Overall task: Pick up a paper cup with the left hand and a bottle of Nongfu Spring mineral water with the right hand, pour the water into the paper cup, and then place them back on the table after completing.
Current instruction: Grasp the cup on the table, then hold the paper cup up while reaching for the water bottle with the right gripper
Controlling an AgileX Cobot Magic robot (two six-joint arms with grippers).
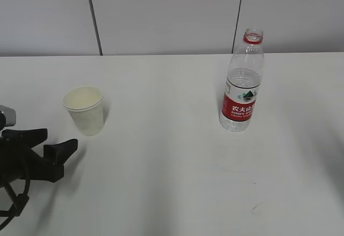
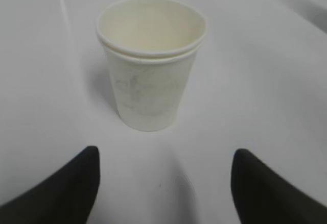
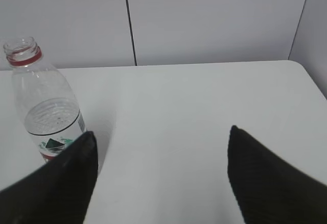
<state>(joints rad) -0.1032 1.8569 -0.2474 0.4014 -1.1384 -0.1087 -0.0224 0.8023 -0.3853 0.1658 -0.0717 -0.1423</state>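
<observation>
A cream paper cup stands upright and empty on the white table. In the left wrist view the cup is straight ahead of my left gripper, which is open and empty, a short way short of it. In the exterior view the left gripper is at the lower left. An uncapped Nongfu Spring bottle with a red label, about half full of clear water, stands at centre right. In the right wrist view the bottle is left of my open, empty right gripper. The right arm is outside the exterior view.
A grey panelled wall runs along the far edge of the table. The table's right corner shows in the right wrist view.
</observation>
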